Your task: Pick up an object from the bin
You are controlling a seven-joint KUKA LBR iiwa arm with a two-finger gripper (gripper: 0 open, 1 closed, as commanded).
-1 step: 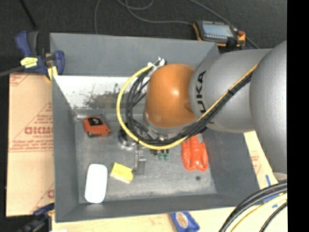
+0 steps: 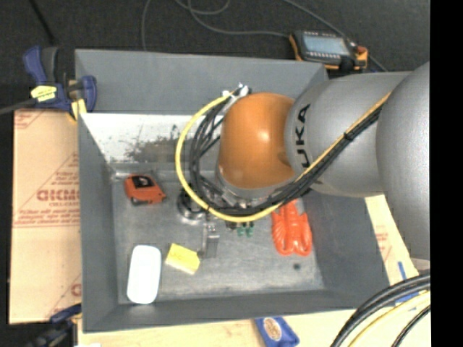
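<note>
1. Yellow block (image 2: 182, 259) lies at the lower left of the bin (image 2: 246, 272) floor, just beside the tool (image 2: 210, 241).
2. Tool wide or narrow? Can't tell.
3. Risk imo: an off-centre drop shoves the block into the nearby white bar (image 2: 144, 273).

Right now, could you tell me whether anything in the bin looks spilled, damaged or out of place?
Nothing looks spilled or broken. The white oblong bar, yellow block and orange-black item lie apart. Only dark scuffs mark the far wall of the bin.
</note>
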